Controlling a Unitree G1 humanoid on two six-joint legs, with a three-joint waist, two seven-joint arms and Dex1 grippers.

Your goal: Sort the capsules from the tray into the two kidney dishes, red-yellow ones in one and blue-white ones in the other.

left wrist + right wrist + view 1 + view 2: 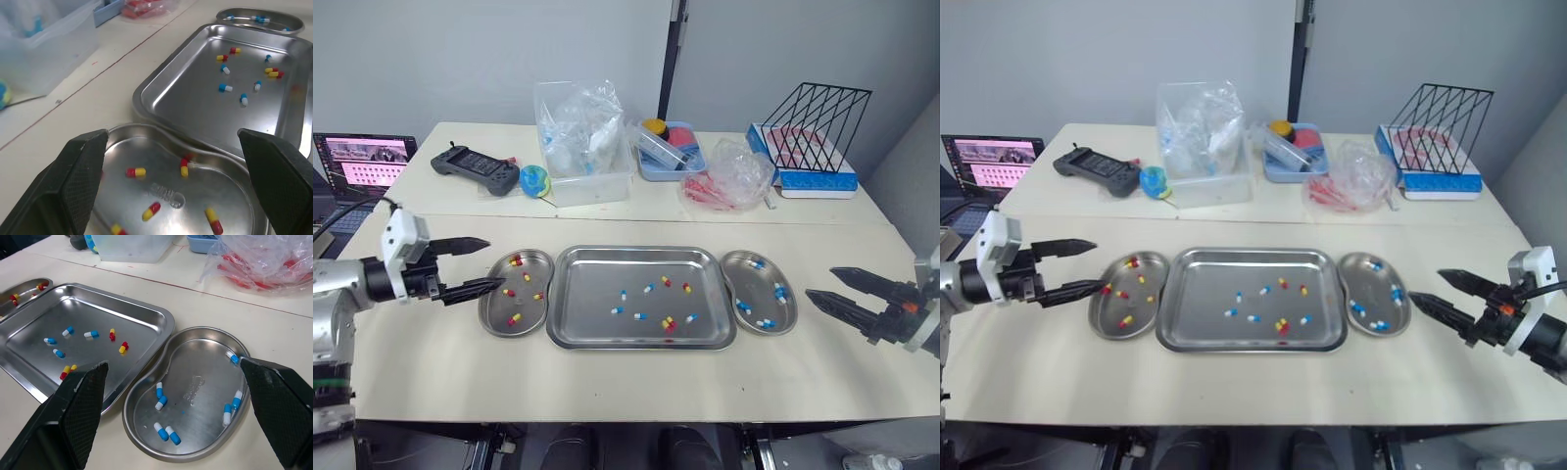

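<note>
A big pale table [607, 377] holds everything. In the middle of its front part lies the shiny metal tray [592, 294]. Behind the tray stands a clear plastic box [587, 147] stuffed with bags, and far off to the right is a black wire rack [818, 122]. The left kidney dish [494, 311] sits right up against the tray's left side. The right kidney dish [759, 294] sits right up against its right side. The left gripper [496, 262] hangs just beside the outer edge of the left dish. Its 2 black fingers are spread wide and hold nothing. The right gripper [819, 283] hangs near the right dish but apart from it. Its 2 fingers are also spread wide and hold nothing. The left dish has only red-yellow capsules [514, 319] in it, at least 5. The right dish has only blue-white capsules [166, 433] in it, about 7. In the tray lie 9 more capsules, 5 blue-white and 4 red-yellow, scattered over its middle and right half.
</note>
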